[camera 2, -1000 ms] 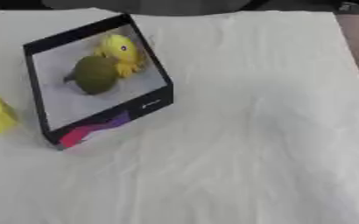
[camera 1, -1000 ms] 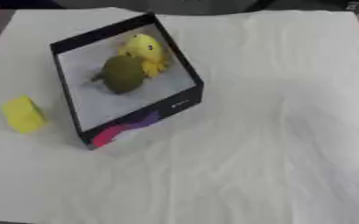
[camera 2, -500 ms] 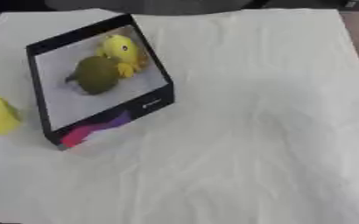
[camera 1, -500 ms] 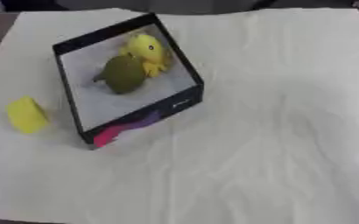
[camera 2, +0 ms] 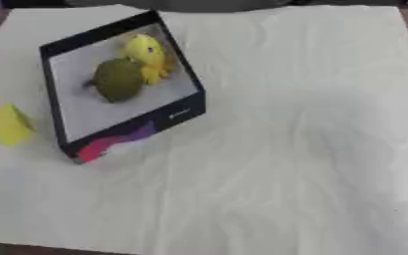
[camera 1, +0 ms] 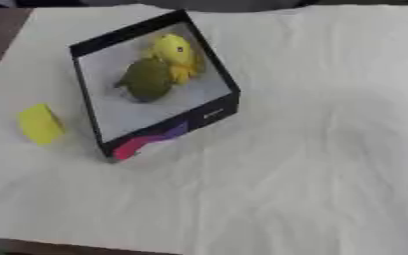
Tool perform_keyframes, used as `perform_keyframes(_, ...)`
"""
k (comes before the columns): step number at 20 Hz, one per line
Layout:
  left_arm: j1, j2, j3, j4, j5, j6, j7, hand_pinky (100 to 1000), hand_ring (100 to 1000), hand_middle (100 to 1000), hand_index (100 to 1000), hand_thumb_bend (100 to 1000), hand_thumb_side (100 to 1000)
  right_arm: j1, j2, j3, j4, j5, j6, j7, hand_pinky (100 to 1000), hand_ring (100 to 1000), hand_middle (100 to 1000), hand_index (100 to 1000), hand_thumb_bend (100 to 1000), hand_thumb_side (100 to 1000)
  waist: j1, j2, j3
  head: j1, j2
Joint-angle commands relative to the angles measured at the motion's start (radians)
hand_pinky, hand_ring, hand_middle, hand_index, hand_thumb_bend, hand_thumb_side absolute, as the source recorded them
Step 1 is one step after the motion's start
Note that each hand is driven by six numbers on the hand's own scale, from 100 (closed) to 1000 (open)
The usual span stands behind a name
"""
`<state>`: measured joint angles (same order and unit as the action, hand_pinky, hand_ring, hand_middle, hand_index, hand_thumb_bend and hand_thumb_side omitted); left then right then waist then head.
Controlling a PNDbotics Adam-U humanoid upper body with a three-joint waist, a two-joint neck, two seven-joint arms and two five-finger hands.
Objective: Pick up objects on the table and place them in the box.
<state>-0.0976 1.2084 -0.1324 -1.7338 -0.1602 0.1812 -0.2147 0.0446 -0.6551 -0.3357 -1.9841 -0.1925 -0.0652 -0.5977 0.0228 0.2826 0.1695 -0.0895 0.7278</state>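
A black box (camera 1: pixel 159 132) with a pale inside and a pink and purple patch on its near wall sits askew. Inside it, at the far end, an olive-green round thing (camera 1: pixel 147 79) touches a yellow toy (camera 1: pixel 177 52). A yellow block (camera 1: pixel 40 124) lies just left of the box.

Neither of your hands appears in the left eye view or the right eye view. No arm, wrist or finger enters from the left side, the right side, or either upper corner. Your left hand's pose and finger state cannot be reported from these views, and the same holds for your right hand.
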Motion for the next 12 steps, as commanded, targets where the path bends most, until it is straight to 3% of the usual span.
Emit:
perform_keyframes(1, -0.028, 0.017, -0.012, 0.029, -0.007, -0.005, -0.026, 880, 807, 800, 876, 619, 567, -0.007, -0.016, 0.003, -0.016, -0.005, 0.014, 0.004, 922, 1000, 657, 881, 100, 496, 0.015, -0.003, -0.003, 0.008, 0.003)
perform_keyframes(12, -0.091, -0.009, -0.038, 0.022, 0.026, -0.025, -0.076, 887, 815, 814, 883, 598, 606, -0.014, -0.012, 0.014, -0.016, -0.004, 0.036, 0.005, 922, 1000, 655, 880, 100, 504, 0.015, -0.004, -0.007, 0.015, -0.014)
